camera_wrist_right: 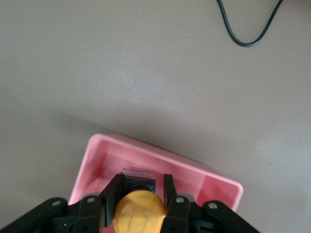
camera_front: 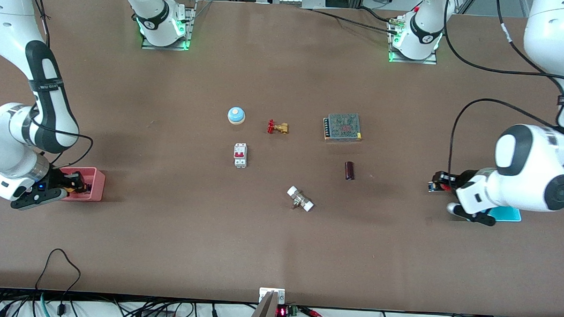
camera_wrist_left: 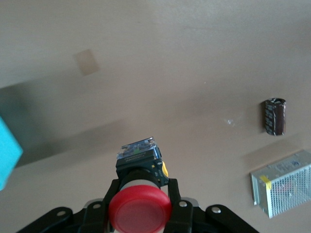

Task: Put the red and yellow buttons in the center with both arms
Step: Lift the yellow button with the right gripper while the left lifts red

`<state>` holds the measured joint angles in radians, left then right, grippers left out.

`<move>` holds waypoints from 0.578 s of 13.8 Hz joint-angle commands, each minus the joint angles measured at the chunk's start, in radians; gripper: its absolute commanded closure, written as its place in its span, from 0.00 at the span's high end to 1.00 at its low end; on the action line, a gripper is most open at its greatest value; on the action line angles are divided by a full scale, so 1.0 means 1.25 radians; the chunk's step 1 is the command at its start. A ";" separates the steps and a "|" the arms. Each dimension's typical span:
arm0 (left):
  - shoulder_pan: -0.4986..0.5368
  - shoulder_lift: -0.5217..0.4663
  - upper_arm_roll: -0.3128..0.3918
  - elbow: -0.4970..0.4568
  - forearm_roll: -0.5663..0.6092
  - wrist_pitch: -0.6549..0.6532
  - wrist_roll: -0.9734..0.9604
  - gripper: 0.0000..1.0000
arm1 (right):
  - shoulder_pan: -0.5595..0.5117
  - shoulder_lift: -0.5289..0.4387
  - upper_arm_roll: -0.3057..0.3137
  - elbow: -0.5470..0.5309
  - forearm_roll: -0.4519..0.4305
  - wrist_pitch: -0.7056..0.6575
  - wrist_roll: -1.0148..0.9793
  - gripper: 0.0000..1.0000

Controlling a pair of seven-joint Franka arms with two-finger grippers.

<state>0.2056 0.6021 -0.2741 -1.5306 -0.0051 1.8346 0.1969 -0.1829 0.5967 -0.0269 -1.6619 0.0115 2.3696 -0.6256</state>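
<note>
So far, neither button has reached the table (camera_front: 166, 248) centre: both are gripped but sit at the two ends, so the carry inward and the set-down are left.

The left gripper (camera_wrist_left: 146, 194) pinches the red button (camera_wrist_left: 140, 209) by its black body, one finger on each side, the red cap toward the wrist and the clear contact block pointing away from it. It hangs over bare table beside the blue tray (camera_front: 505, 214) at the left arm's end, and the capacitor (camera_wrist_left: 275, 116) and power supply (camera_wrist_left: 284, 187) lie ahead of it toward the middle.

The right gripper (camera_wrist_right: 141, 191) is closed on the yellow button (camera_wrist_right: 140, 211) the same way, cap toward the wrist, and is over the pink bin (camera_wrist_right: 102, 160) at the right arm's end; I judge it lifted clear, since the fingers are above the bin's walls.
</note>
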 commanded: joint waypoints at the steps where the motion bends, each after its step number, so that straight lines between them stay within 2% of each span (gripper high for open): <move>1: -0.007 -0.063 -0.003 -0.143 -0.006 0.103 -0.024 0.19 | 0.000 -0.119 0.007 -0.008 0.007 -0.137 -0.041 0.15; 3: -0.009 -0.121 -0.005 -0.237 -0.006 0.153 -0.025 0.19 | 0.043 -0.184 0.008 0.000 0.012 -0.259 0.007 0.12; 4: -0.014 -0.135 -0.005 -0.263 -0.007 0.164 -0.026 0.19 | 0.071 -0.212 0.009 0.002 0.008 -0.308 0.090 0.12; 6: -0.015 -0.134 -0.005 -0.281 -0.006 0.190 -0.025 0.19 | 0.125 -0.240 0.014 -0.002 0.006 -0.347 0.260 0.12; 8: -0.016 -0.127 -0.005 -0.315 -0.005 0.255 -0.024 0.19 | 0.201 -0.236 0.015 -0.019 0.004 -0.346 0.409 0.12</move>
<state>0.1861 0.4744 -0.2817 -1.8483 -0.0051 2.0781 0.1722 -0.0070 0.2998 -0.0017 -1.6470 0.0171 1.9291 -0.2656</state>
